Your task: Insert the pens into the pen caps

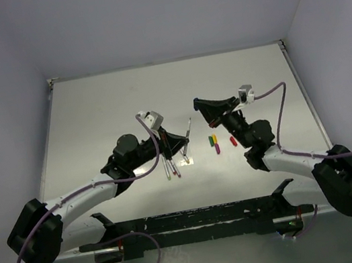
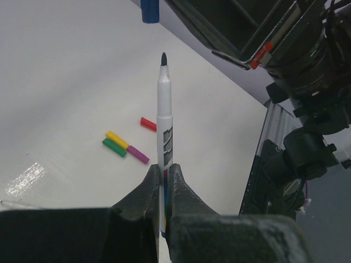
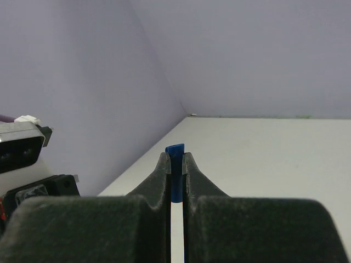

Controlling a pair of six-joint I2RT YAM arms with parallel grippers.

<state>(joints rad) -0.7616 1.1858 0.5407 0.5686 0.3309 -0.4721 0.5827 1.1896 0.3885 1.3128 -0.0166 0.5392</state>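
Left pincer grips a dark-tipped pen; right pincer grips the blue cap

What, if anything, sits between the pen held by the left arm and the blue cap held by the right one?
Nothing visible. In the left wrist view only open air separates the tip of the pen from the blue cap; the other caps lie down on the table, aside.

Setting: robotics lab test cell. White table boxed by plain lavender panels at top, left and right of frame. Left arm and right arm bolted to a black mounting rail along the bottom edge; purple cabling runs exposed.
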